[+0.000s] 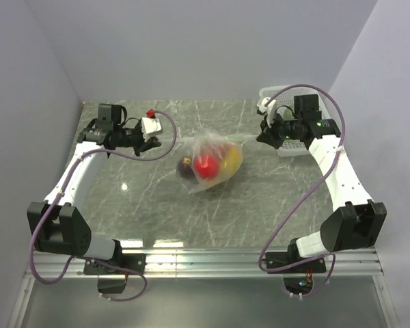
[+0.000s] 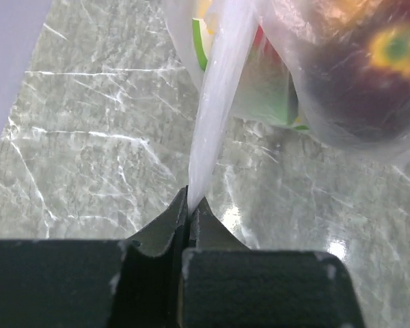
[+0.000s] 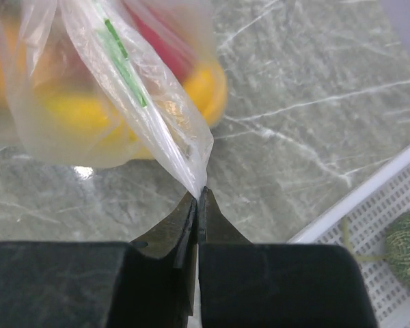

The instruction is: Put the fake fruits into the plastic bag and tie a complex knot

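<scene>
The plastic bag (image 1: 208, 160) hangs above mid-table, holding several fake fruits: a red ball (image 1: 206, 165), a yellow piece (image 1: 232, 159) and a dark magenta-red piece (image 1: 185, 167). My left gripper (image 1: 154, 143) is to the bag's left. It (image 2: 191, 198) is shut on a stretched, twisted strand of the bag (image 2: 215, 102), with the dark fruit (image 2: 369, 75) just beyond. My right gripper (image 1: 261, 137) is to the bag's right. It (image 3: 199, 195) is shut on a corner of the bag (image 3: 157, 116), in front of yellow fruit (image 3: 75, 109). A green melon (image 3: 408, 249) lies in the basket.
A white lattice basket (image 1: 287, 92) stands at the back right, close behind my right wrist; its rim (image 3: 369, 205) shows in the right wrist view. A small red thing (image 1: 149, 113) sits on my left wrist. Grey walls close in on both sides and the back.
</scene>
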You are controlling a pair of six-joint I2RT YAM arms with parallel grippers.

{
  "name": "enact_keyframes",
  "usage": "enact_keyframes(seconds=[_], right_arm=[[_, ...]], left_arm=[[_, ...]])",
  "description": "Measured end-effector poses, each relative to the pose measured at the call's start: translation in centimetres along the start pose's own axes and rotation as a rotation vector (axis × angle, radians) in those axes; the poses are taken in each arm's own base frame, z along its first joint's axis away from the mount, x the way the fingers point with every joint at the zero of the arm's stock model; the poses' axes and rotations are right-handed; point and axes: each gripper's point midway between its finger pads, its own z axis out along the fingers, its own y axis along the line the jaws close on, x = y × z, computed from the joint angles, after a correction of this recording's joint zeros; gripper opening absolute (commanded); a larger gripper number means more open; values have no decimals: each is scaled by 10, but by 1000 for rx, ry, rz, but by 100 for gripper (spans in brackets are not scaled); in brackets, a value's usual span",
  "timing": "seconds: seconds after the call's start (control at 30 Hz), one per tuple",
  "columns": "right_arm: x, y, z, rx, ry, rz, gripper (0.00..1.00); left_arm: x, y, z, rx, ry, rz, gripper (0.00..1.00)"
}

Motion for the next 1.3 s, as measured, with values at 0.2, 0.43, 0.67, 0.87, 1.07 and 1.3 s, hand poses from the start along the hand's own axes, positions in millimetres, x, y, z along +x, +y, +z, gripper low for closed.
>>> enact_keyframes(seconds=[0.2,0.43,0.67,0.87,1.07,1.3], right_arm=[[41,22,22,-89,44,90,0],[95,48,48,-186,134,206,0],[82,38,32,-153,199,219,14],[48,56,25,-170,169,220,61],[20,63,13,-155,116,244,91],[14,55,-2,-104,79,396,92]], left_arm=[[35,-13,9,21,23,-66,1],[87,-42,27,97,95,-161,0],[87,-11,1,41,172,-251,51],[23,1,-2,32,119,-222,78],[-39,-50,33,132,85,-203,99],[-65,-91,85,158,110,-248,99]])
